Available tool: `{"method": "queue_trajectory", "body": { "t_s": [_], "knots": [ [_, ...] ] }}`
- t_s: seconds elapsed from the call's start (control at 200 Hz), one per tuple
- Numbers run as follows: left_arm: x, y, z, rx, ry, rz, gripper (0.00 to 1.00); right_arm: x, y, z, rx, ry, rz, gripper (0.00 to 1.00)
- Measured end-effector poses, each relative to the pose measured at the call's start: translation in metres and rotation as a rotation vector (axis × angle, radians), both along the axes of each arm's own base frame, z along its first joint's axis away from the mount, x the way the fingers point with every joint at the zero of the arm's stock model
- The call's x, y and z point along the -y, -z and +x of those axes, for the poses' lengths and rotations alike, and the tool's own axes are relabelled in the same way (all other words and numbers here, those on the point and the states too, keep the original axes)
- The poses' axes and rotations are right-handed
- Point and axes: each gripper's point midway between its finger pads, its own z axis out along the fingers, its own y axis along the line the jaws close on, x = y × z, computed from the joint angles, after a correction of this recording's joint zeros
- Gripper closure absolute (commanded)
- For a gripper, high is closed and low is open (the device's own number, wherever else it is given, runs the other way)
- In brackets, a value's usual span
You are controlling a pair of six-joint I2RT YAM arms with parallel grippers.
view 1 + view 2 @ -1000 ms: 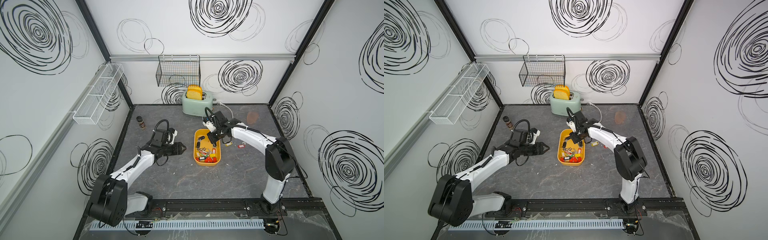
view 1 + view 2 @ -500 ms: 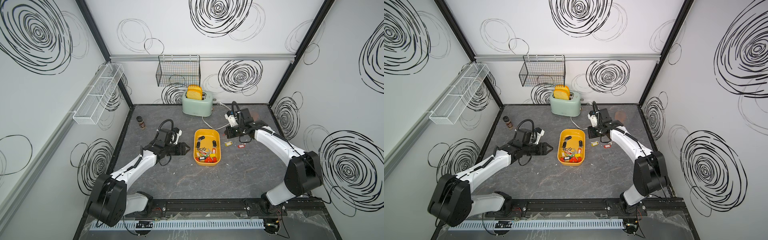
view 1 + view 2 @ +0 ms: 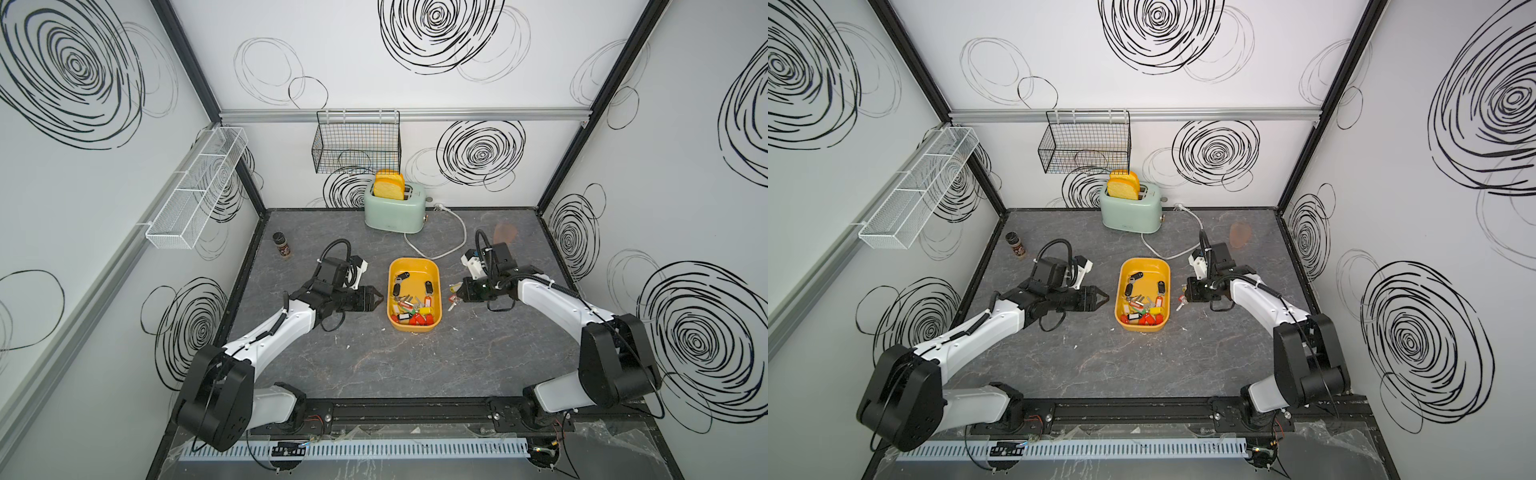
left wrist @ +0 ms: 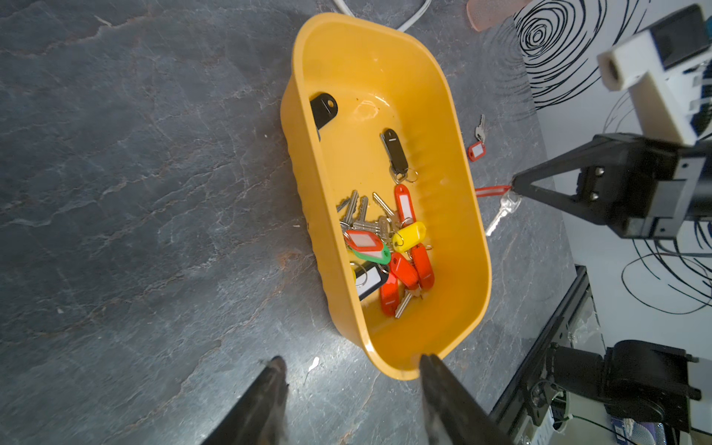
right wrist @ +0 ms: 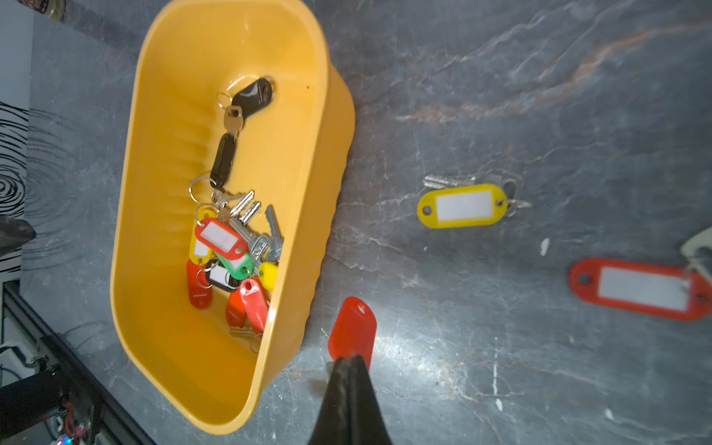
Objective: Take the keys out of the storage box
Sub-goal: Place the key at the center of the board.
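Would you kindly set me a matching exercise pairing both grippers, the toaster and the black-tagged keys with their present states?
Things:
1. left gripper
2. right gripper
3. toaster
4. black-tagged keys

States:
A. jaws shut on a red-tagged key
B. lying inside the storage box
C. jaws apart, holding nothing
D. bread slices standing in its slot

Pairs: 1-C, 2-A, 3-D, 4-B.

On my screen the storage box [image 4: 431, 115] looks like smooth, glossy yellow plastic with a ribbed outer wall. The keys [image 4: 362, 219] are bright bare metal, and their tags [image 4: 422, 266] are shiny plastic. The table [image 4: 135, 173] is matt grey, veined like stone. The toaster [image 3: 395, 212] has a smooth satin shell.
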Motion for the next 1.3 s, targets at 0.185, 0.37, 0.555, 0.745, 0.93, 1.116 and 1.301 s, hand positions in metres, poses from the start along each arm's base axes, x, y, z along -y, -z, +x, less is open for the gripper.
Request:
{"method": "queue_trajectory", "body": {
  "t_s": [0.185,0.37,0.555,0.745,0.93,1.116,1.301],
  "knots": [
    [0.0,0.0,0.0,-0.001,0.0,0.0,0.4,-0.001,0.016,-0.013,-0.044,0.0,0.021,1.0],
    [0.0,0.001,0.0,-0.002,0.002,0.002,0.4,0.002,0.024,-0.016,-0.055,0.022,0.026,0.99],
    [0.0,0.001,0.0,-0.001,0.001,0.003,0.4,0.014,0.034,-0.013,-0.08,0.073,0.019,0.96],
    [0.0,0.001,0.0,-0.001,0.0,0.004,0.4,0.026,0.045,-0.009,-0.1,0.115,0.006,0.91],
    [0.0,0.002,0.0,-0.002,-0.001,0.005,0.41,0.031,0.053,-0.01,-0.118,0.132,-0.004,0.87],
    [0.0,0.003,0.0,-0.005,-0.002,0.009,0.4,0.032,0.053,-0.009,-0.114,0.135,-0.01,0.77],
    [0.0,0.003,0.0,-0.005,-0.002,0.009,0.4,0.035,0.053,-0.008,-0.111,0.141,-0.025,0.76]
  ]
}}
